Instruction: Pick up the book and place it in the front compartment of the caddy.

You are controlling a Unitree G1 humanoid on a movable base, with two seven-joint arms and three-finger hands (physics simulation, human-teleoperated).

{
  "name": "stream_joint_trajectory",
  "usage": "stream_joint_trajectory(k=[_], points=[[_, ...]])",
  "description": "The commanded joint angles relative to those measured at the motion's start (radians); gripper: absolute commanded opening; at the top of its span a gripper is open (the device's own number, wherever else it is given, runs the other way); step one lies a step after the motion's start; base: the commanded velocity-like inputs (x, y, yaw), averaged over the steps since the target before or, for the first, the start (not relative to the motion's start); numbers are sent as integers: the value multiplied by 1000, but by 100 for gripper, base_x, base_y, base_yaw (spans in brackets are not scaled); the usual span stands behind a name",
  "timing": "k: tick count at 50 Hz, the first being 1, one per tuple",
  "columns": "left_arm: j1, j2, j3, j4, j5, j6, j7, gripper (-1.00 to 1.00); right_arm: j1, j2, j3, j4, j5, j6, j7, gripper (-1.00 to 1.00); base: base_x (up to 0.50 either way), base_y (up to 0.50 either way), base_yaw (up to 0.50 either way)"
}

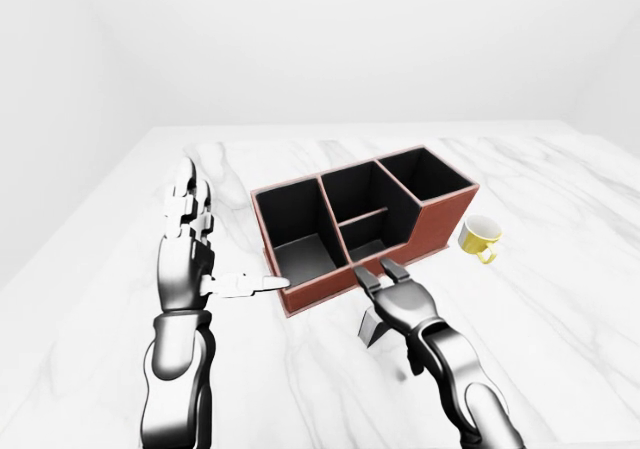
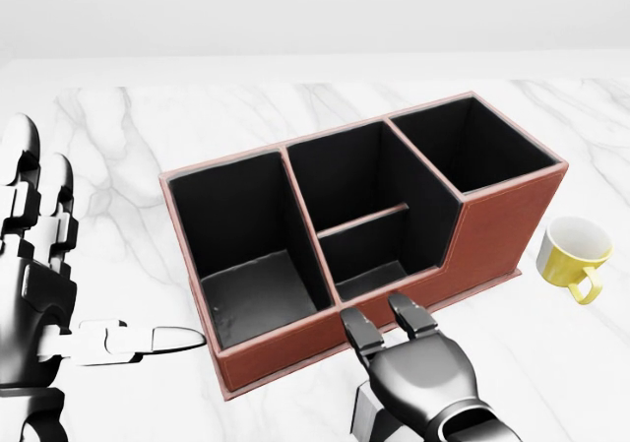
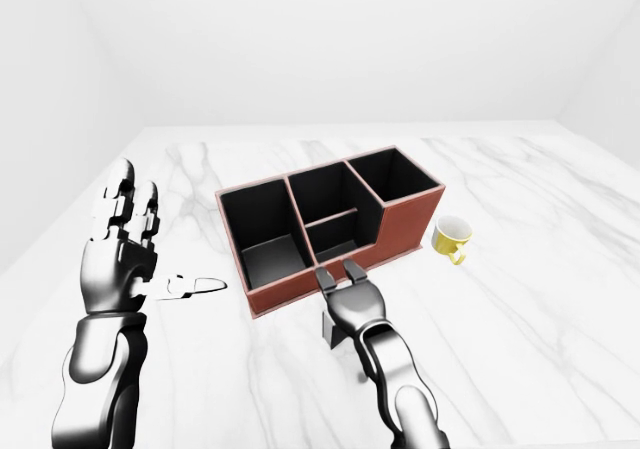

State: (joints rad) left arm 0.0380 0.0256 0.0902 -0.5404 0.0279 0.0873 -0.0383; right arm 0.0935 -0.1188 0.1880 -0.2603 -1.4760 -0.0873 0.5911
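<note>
The brown caddy (image 2: 492,235) stands on the marble table with black-lined compartments; its low front compartment (image 2: 379,255) holds nothing. The grey book (image 1: 373,326) stands on edge on the table, below the caddy in the views and mostly hidden under my right hand. My right gripper (image 2: 379,314) hovers over the book with its fingers stretched straight toward the caddy's near wall, not curled round the book. My left gripper (image 2: 94,255) is open to the left of the caddy, fingers upright and thumb tip at the caddy's left corner.
A yellow mug (image 2: 573,255) sits on the table just right of the caddy. The white marble table (image 1: 560,199) spreads widely around, with its edge far left in the eye views.
</note>
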Motion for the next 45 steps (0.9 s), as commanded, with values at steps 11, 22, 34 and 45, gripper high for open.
stream_joint_trajectory(k=[11,22,34,45], points=[[3,-1,2,5,-2,0,0,100,0,-5,18,90,-32,0,-46,100,0,0,0],[5,-1,4,5,-4,0,1,100,-5,-15,14,149,-43,0,-42,100,0,0,0],[0,0,2,-3,0,0,2,100,23,-24,16,134,-44,0,-30,-100,0,0,0],[8,-2,-5,-5,5,0,-1,100,23,-23,7,111,-20,0,-5,-100,0,0,0]])
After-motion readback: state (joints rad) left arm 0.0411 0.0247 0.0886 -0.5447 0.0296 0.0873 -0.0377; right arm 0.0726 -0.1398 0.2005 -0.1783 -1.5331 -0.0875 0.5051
